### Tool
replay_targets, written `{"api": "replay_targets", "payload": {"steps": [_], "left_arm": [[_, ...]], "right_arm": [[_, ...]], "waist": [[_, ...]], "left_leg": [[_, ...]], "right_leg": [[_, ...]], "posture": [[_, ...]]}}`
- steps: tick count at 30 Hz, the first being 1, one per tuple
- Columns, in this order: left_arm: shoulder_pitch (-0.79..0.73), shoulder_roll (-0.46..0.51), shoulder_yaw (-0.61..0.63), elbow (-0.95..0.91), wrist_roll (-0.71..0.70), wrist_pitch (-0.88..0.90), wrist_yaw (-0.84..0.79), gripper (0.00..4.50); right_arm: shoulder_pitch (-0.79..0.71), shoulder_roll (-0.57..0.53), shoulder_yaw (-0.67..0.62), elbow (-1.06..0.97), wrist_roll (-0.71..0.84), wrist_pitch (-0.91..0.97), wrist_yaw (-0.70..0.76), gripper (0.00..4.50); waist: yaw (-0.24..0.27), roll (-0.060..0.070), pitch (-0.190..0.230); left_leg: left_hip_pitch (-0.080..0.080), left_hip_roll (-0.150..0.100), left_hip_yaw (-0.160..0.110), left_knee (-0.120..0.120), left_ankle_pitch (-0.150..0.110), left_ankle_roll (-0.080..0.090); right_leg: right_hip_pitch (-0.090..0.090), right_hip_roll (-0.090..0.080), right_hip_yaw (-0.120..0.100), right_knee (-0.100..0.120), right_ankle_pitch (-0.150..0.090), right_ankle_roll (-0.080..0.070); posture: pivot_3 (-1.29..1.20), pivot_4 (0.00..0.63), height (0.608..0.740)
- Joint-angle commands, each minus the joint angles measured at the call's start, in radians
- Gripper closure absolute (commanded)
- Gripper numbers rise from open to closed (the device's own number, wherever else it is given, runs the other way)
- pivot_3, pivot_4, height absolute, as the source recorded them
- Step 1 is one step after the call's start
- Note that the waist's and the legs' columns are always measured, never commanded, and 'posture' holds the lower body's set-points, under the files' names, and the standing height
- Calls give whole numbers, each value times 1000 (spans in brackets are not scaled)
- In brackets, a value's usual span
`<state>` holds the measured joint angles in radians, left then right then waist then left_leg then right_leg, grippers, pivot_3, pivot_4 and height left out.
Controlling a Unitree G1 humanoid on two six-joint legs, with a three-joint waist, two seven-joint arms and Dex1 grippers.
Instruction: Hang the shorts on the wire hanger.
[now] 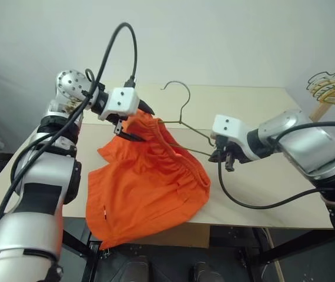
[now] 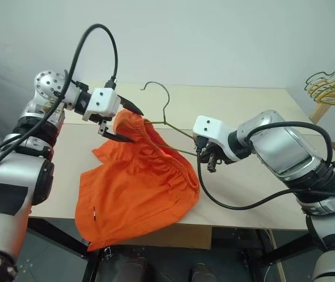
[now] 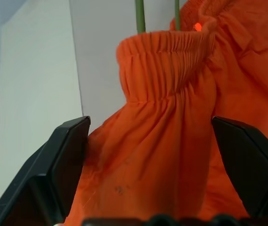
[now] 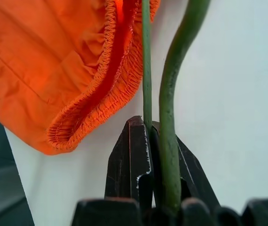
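A: Status, R gripper [image 1: 227, 157]?

B: Fingers clamped on one end of the hanger [image 1: 182, 120]. Wire held above the counter [image 1: 261, 194]; long axis runs from the R fingers across toward the L arm, hook up and away from the robot.

A: Shorts [image 1: 150, 188]?

B: Waistband is bunched over the hanger's far end; the rest drapes down onto the counter and over its near edge.

A: L gripper [image 1: 133, 122]?

B: Fingers wide apart, straddling the gathered waistband with fabric between them, nothing pinched. It sits at the covered end, so L is the nearer arm.

A: Next?

B: Prob. close L on the waistband and draw it along the wire toward R. Risk: fabric slips off the end.
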<state>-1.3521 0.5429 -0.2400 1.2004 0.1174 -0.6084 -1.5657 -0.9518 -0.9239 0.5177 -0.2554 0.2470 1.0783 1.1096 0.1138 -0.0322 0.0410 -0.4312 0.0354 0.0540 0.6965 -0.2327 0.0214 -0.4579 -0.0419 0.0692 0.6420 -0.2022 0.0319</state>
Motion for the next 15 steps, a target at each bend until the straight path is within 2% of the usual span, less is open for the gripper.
{"api": "replay_targets", "payload": {"steps": [1, 10, 13, 15], "left_arm": [[-45, -7, -20, 23, 51, -24, 41, 36], [-34, -11, -71, 49, 161, -34, 105, 36], [-29, -15, -72, 53, 173, -34, 130, 646], [-27, -18, -68, 54, 171, -31, 128, 1269]], "right_arm": [[-43, -13, -13, -30, -16, -23, 24, 4500], [-71, 0, -15, -27, -27, -19, 56, 4500], [-77, 4, -19, -27, -27, -14, 61, 4500], [-82, 7, -20, -24, -26, -8, 61, 4500]], "waist": [[-2, 0, 0], [-13, 0, 0], [-16, 0, 0], [-17, 0, 0]], "left_leg": [[0, 0, 0, 0, 0, 0], [0, 0, 0, 1, 0, 0], [0, 0, 0, 1, 0, 0], [0, 0, 0, 2, 0, 0]], "right_leg": [[0, 0, 0, 0, 0, 0], [0, 0, 0, 2, 0, 0], [0, 0, 0, 2, 0, 0], [-1, 0, 0, 3, 0, 0]], "posture": [[122, 0, 740], [116, 0, 740], [113, 0, 740], [111, 0, 740]]}}
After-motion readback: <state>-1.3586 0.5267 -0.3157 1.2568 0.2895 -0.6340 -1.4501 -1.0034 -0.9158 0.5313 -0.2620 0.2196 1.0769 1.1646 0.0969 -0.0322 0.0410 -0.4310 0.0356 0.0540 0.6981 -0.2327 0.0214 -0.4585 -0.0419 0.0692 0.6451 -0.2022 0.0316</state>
